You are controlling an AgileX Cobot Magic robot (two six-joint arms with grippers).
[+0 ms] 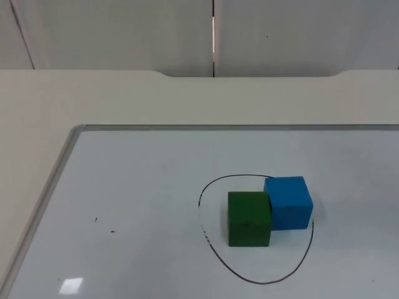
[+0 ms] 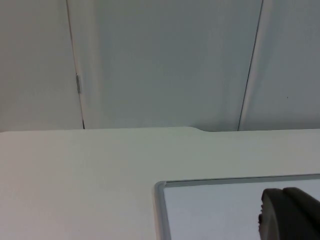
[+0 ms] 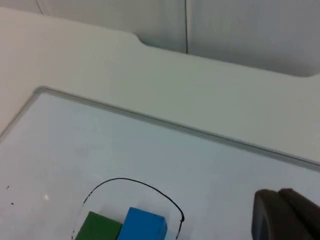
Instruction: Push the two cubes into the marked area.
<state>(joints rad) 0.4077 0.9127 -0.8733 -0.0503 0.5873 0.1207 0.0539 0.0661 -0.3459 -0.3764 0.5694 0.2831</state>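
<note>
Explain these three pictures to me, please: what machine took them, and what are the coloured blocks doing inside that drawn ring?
They come from a two-armed table robot. One camera looks down from above; the others ride on each arm's wrist. The dark lump in each wrist picture is a fingertip: left gripper, right gripper. Both hover over the whiteboard and hold nothing. On the board a green cube and a blue cube touch inside a hand-drawn black outline, the blue one's far corner at the line. Pushing them there was the job.

No text, label, brand, number or sign can be read anywhere here.
</note>
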